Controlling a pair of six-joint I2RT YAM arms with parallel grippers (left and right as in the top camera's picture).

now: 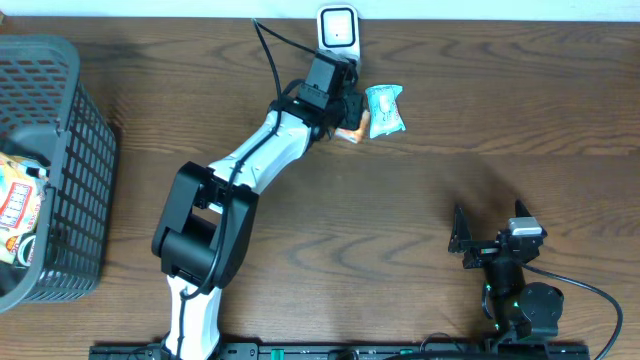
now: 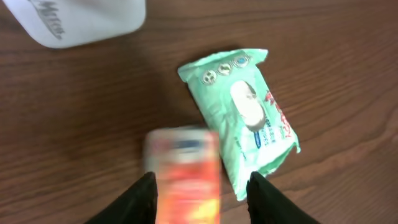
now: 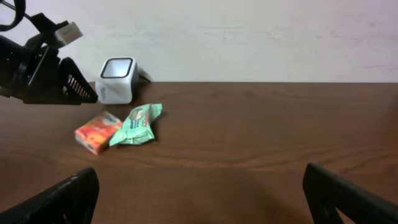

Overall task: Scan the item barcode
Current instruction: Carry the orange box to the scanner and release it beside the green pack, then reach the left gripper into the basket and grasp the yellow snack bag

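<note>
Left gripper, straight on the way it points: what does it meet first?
The left gripper would likely meet the orange box first, right between its open jaws, beside the green packet; blur hides the depth.

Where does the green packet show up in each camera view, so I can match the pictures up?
Overhead: the green packet lies top centre, below and right of the white scanner.
Left wrist: green packet right of centre, lying diagonally; scanner in the top left corner.
Right wrist: green packet left of centre, in front of the scanner.
Shared landmark: the white scanner.
</note>
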